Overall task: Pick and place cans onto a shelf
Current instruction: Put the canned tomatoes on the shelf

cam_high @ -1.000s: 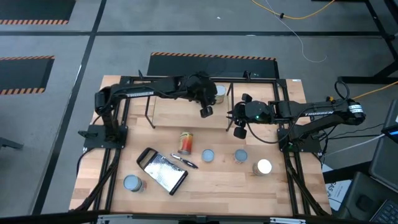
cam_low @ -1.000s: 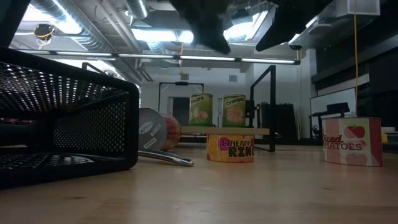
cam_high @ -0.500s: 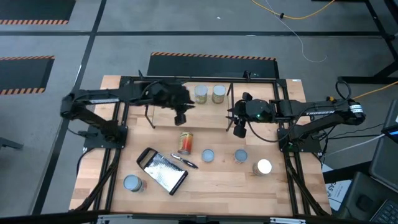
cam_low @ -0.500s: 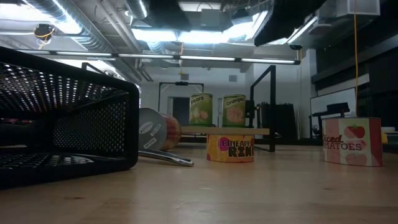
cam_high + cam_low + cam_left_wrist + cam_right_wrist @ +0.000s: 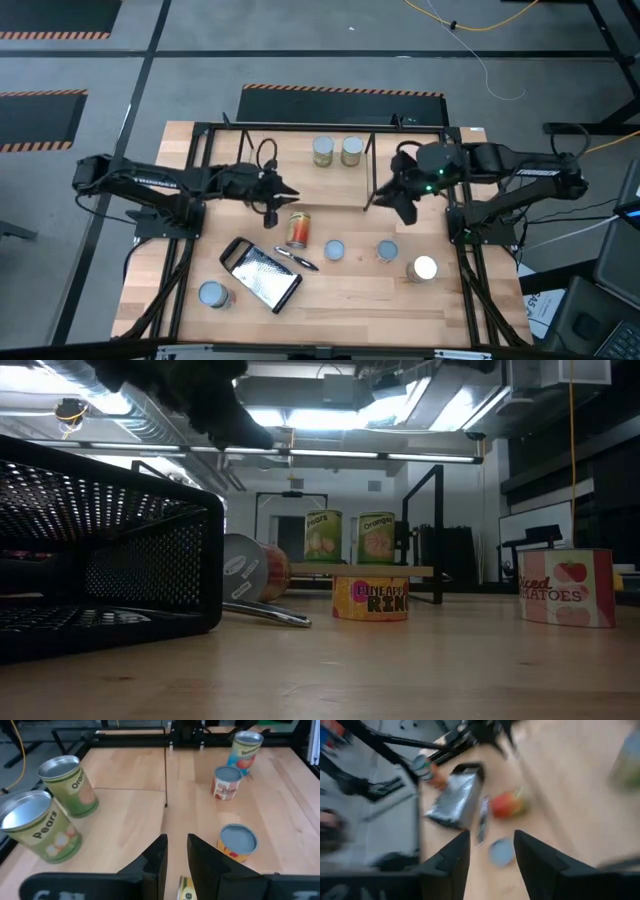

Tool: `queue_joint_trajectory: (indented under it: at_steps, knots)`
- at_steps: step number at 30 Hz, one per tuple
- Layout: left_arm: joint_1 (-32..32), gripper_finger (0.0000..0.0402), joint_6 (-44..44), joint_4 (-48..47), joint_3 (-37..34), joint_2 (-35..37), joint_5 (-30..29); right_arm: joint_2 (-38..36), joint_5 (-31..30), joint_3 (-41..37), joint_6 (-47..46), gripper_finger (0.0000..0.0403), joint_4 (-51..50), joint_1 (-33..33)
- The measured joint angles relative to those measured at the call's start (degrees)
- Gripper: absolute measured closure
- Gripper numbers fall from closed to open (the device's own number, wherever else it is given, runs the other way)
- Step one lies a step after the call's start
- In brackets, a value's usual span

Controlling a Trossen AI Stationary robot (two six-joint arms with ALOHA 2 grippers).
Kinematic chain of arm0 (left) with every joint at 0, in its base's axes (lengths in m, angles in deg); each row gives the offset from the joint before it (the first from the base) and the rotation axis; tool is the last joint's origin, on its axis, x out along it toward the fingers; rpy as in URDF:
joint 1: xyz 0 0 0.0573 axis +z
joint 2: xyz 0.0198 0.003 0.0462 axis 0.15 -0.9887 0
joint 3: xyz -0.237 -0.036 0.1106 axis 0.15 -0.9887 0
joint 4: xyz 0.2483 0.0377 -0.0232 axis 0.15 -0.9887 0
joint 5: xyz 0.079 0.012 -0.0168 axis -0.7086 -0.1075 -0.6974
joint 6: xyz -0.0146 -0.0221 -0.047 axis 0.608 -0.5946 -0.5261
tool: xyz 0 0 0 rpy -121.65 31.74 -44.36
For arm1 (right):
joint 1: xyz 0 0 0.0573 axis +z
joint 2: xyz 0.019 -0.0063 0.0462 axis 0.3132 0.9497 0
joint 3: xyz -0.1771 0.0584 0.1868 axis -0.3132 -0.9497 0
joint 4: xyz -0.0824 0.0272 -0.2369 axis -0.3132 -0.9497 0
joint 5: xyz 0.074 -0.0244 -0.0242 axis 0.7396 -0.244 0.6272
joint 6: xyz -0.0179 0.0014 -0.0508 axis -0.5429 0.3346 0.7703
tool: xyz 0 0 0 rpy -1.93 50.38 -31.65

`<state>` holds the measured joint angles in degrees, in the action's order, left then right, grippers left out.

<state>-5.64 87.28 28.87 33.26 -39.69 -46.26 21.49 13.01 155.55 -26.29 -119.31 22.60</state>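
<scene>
I have two cans (image 5: 336, 151) standing side by side on the shelf (image 5: 300, 186) at the far middle of the tabletop (image 5: 350, 300), and five more wait on the near half: one lying on its side (image 5: 297, 229) mid-tabletop, others to its right and one near left. My left tool (image 5: 270, 212) hangs just far-left of the lying can, fingers slightly apart with nothing between them. My right tool (image 5: 408, 208) sits over the shelf's right end, open and empty, so I judge the next pick belongs to the right arm: drop onto the bright can at the near right and close.
</scene>
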Motion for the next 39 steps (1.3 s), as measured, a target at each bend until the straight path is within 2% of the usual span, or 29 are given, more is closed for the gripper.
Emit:
queue_joint_trajectory:
  at_steps: [3, 9, 19, 23, 39]
  knots:
    - [-0.2, 0.0335, 0.0, 2.1, -2.2, 0.0, 0.0, 0.0, 2.6, 0.3, -11.3, 0.0245, -4.3, 2.9]
    - [-0.2, 0.0335, 0.1, 2.8, -3.7, 0.0, 0.0, 0.6, 3.0, -4.4, -31.0, 0.0245, -8.4, 10.7]
    - [-0.2, 0.0335, 1.6, 3.5, -3.7, 0.0, 0.1, 0.6, 3.8, -14.7, -52.1, 0.0245, -7.2, 22.1]
    - [-0.2, 0.0335, 1.5, 3.7, -3.7, 0.0, 0.1, 0.6, 3.8, -17.7, -56.6, 0.0245, -7.1, 24.4]
    - [-0.2, 0.0335, 1.0, 5.1, -3.7, 0.0, 0.2, 0.6, 4.0, -25.0, -56.7, 0.0245, -6.8, 26.4]
